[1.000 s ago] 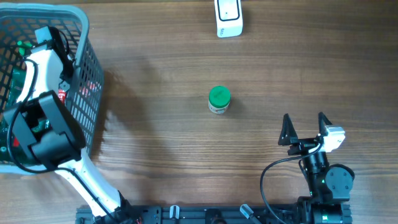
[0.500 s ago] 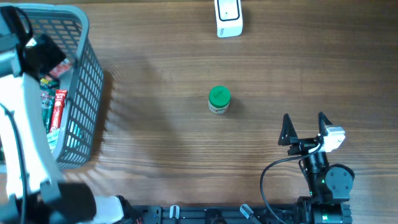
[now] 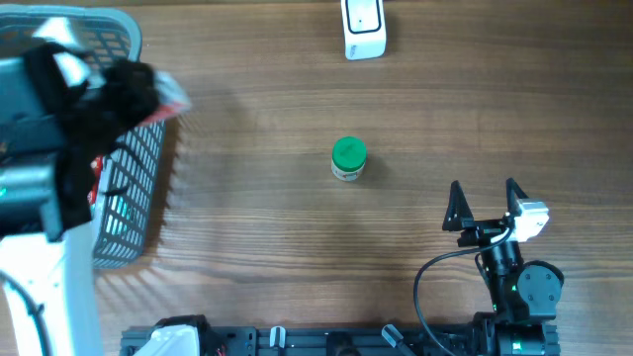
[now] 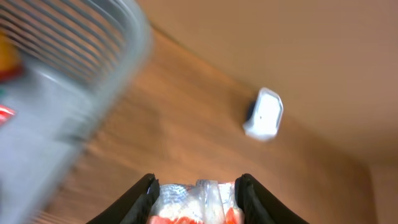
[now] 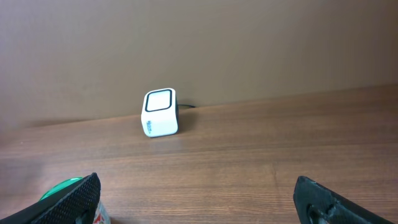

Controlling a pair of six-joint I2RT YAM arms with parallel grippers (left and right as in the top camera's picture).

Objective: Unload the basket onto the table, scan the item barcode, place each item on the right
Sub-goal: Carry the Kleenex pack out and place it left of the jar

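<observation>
Left end effector (image 4: 198, 185) raised one packet (image 4: 198, 204).

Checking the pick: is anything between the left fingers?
Yes, a red-and-white packet sits between the left fingers.

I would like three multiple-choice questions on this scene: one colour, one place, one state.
1. What colour is the lid of the jar? A. red B. green C. blue
2. Where does the white scanner stand? A. at the far edge of the table B. on the jar C. nowhere in view
3. What does the left pincer do? A. stands open and empty B. is out of view C. grips a packet

1 B: the overhead view shows it green. 2 A: it sits beyond the jar, by the edge. 3 C: its fingers press a clear packet.
</observation>
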